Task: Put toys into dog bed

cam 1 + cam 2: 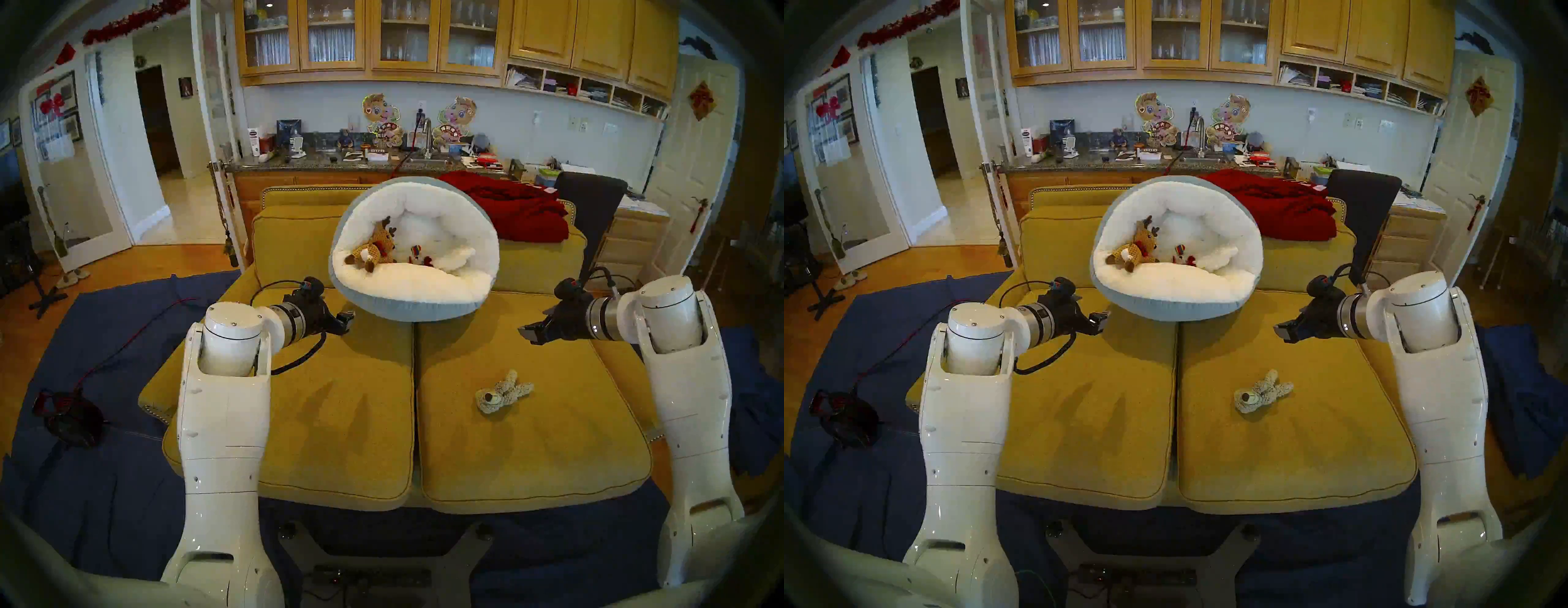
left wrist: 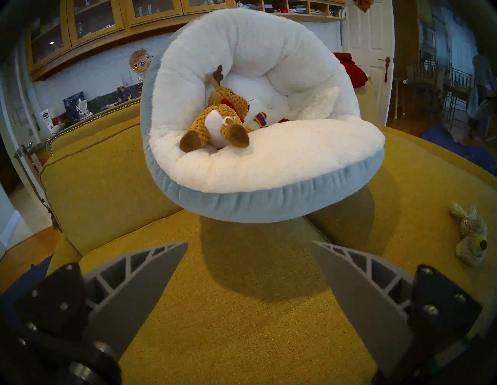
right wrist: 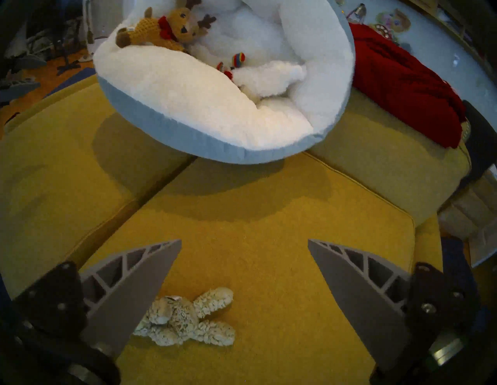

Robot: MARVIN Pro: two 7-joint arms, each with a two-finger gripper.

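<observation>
The dog bed (image 1: 418, 308) leans tilted against the sofa back, fluffy white inside, grey-blue outside. In it lie the brown knitted reindeer (image 1: 373, 250), the small white-and-rainbow toy (image 1: 418, 254) and the fluffy white animal (image 1: 456, 259). The shaggy grey-beige floppy animal (image 1: 502, 390) lies on the right seat cushion, also in the right wrist view (image 3: 188, 320). The lime-green cactus is out of view. My left gripper (image 1: 347, 319) is open and empty, left of the bed's front. My right gripper (image 1: 528, 333) is open and empty, right of the bed and beyond the floppy animal.
The mustard-yellow sofa (image 1: 339, 403) has two seat cushions with a seam between them. A red blanket (image 1: 517, 208) lies over the sofa back at the right. A dark chair (image 1: 589, 212) stands behind. Blue cloth (image 1: 106, 467) covers the floor around.
</observation>
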